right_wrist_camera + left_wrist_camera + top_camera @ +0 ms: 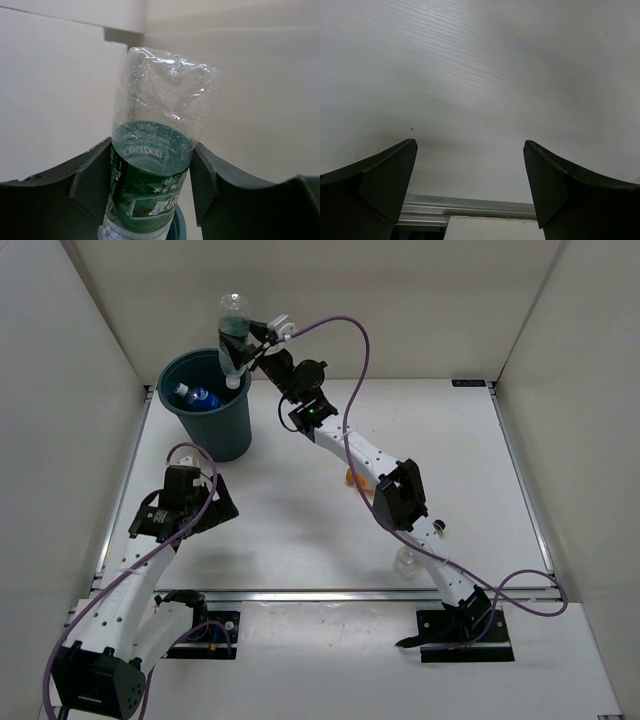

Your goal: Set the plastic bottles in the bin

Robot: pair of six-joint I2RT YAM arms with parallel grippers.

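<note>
At the left, the left arm's fingers (385, 175) stand wide apart over bare bench (480, 75), holding nothing. Beyond them the dark teal bin (228, 435) stands upright near the far left corner, with a blue-label bottle (200, 397) already lying inside. Above the bin's far rim the right arm's fingers (205, 175) are clamped on the green-label bottle (155, 150) across its label band, and its neck appears to point down toward the bin's mouth. The bottle looks empty, thin-walled and dented, so it is probably very light and gives under pressure. The label band seems the stiffer, less slippery place to hold, and a modest squeeze should be enough.

Further right, a stubby orange bottle (351, 478) peeks out from behind the right arm, and a clear bottle (407, 562) lies on the bench under that arm's lower link. Neither is binned yet. Both will likely roll, so they are best taken across the body.
</note>
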